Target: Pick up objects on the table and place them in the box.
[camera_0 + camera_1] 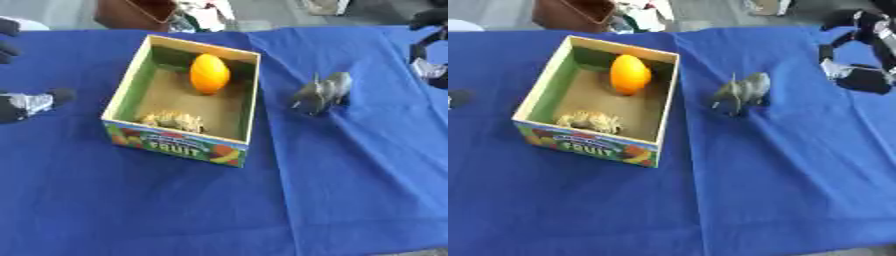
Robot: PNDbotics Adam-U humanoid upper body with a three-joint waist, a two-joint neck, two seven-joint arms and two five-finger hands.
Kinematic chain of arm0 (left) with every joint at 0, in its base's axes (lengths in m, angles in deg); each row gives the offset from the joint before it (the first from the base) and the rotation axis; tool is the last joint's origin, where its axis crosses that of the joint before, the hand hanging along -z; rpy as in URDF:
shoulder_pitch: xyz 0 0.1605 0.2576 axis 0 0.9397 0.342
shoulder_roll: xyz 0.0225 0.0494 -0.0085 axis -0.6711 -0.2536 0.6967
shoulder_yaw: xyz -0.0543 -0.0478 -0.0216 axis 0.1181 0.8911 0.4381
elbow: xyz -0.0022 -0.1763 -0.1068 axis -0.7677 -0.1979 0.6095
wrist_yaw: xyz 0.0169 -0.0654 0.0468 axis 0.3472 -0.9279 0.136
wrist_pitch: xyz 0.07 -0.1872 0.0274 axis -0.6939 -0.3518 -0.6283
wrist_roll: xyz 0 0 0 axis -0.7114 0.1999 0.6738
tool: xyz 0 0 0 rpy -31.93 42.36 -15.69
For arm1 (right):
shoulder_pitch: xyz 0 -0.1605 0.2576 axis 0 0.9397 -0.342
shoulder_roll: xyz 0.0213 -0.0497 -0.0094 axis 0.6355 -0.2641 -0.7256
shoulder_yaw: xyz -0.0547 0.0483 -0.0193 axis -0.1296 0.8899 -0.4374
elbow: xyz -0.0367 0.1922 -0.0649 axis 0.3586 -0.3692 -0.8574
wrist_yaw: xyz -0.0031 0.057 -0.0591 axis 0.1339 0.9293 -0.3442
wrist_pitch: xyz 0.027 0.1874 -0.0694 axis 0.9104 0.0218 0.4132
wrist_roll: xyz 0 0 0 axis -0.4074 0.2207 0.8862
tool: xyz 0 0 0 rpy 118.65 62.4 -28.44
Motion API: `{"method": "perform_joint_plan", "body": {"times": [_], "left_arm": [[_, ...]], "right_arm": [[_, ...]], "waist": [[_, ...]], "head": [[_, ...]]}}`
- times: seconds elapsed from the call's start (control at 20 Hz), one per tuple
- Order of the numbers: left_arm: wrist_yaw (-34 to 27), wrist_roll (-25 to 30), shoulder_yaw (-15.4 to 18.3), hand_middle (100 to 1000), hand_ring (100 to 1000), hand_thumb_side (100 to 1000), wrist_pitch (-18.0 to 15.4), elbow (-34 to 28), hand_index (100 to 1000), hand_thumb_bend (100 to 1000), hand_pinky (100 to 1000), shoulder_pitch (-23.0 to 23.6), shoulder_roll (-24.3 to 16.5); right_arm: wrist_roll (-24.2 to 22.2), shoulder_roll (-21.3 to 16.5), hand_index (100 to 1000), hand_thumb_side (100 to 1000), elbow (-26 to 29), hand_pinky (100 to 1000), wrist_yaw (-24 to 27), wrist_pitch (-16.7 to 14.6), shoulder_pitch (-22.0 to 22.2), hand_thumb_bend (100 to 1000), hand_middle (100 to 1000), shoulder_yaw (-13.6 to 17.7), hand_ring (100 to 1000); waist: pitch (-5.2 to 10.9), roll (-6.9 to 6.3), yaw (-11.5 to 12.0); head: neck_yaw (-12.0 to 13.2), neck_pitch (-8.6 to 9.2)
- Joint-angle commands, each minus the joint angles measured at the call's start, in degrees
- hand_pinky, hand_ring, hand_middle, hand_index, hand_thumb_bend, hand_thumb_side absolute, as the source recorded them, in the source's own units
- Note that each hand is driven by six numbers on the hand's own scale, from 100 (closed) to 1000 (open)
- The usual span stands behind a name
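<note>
A cardboard fruit box (177,144) with green inner walls stands left of centre on the blue cloth. Inside it an orange fruit (210,73) lies at the far end, and a small tan spiky toy animal (173,121) sits by the near wall. A grey toy elephant (742,92) stands on the cloth to the right of the box. My right hand (859,55) hovers open at the upper right, beyond the elephant and apart from it. At the left edge my left hand (31,103) is open and holds nothing, a short way from the box.
The blue cloth (350,190) covers the whole table and has a fold running from the box toward the front. A brown object (131,14) and some clutter lie past the far edge. The table's front edge shows at the lower right.
</note>
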State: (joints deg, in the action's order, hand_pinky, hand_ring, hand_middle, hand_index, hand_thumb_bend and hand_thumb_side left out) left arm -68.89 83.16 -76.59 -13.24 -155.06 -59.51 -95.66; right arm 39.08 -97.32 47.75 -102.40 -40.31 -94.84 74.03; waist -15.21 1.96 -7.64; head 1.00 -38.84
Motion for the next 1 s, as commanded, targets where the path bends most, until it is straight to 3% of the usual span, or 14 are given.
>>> {"method": "perform_joint_plan", "body": {"times": [0.05, 0.15, 0.45, 0.8, 1.0], "left_arm": [[-2.0, -2.7, 0.7, 668, 624, 210, -0.1, -2.5, 764, 854, 621, 0.8, -0.3], [-2.1, -3.3, 0.5, 667, 624, 213, -0.1, -2.7, 764, 855, 620, 1.3, 0.1], [-1.8, -3.4, 0.3, 663, 621, 216, 0.0, -2.8, 764, 855, 617, 2.3, 1.2], [-1.5, -3.1, 0.3, 657, 617, 217, 0.0, -2.8, 763, 855, 614, 2.8, 2.3], [-1.5, -3.0, 0.3, 654, 615, 218, 0.1, -2.8, 763, 855, 612, 2.9, 2.9]], "right_arm": [[-1.7, -3.3, 880, 100, -3.5, 714, -2.6, -3.0, -3.3, 262, 773, -1.6, 898], [-3.4, -3.3, 887, 100, -5.3, 746, -4.4, -4.9, -5.0, 396, 803, -2.7, 918], [-5.7, -2.0, 886, 100, -11.0, 758, -10.3, -10.8, -8.9, 407, 814, -3.4, 920], [-3.6, -0.2, 884, 105, -17.9, 756, -17.2, -17.6, -10.8, 413, 810, -2.9, 917], [-1.4, 1.2, 880, 100, -20.6, 752, -21.0, -19.3, -11.4, 412, 801, -2.7, 912]], "waist": [[1.15, 0.03, 0.2], [1.19, 0.13, 0.5], [1.03, 0.1, 1.1], [0.7, 0.02, 1.7], [0.55, 0.02, 2.0]], "head": [[0.3, -0.53], [0.3, -0.64], [0.1, -0.75], [-0.2, -0.67], [-0.3, -0.67]]}}
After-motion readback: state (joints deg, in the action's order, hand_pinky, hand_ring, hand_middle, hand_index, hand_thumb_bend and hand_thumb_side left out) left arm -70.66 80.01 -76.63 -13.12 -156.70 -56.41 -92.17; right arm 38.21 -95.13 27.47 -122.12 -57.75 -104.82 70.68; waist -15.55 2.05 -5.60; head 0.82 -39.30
